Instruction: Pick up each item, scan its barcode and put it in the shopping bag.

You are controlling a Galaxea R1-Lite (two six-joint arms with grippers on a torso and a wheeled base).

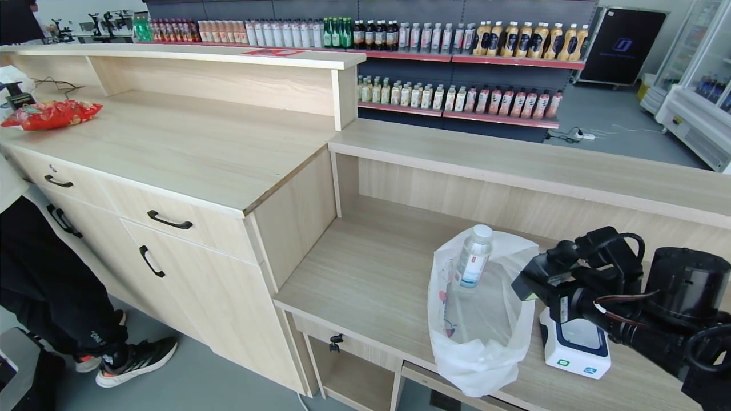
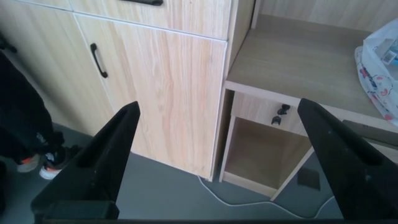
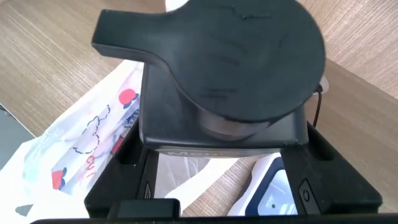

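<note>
Leaning inside the shopping bag (image 1: pixel 451 342), lower right, the bottle (image 1: pixel 474 257) stands nearly upright.
Left gripper (image 2: pixel 217 109) spread wide, empty; right gripper (image 1: pixel 534 282) holding scanner (image 1: pixel 574 345).

Light wood counter (image 1: pixel 188 142) fills the 9 to 11 o'clock side, with black handles (image 1: pixel 169 220) on its drawers and door. Drink shelves (image 1: pixel 457 57) run across 12 o'clock, a glass fridge (image 1: pixel 702 97) sits at 2, and there's a power strip (image 1: pixel 583 136) on the floor nearby.
</note>
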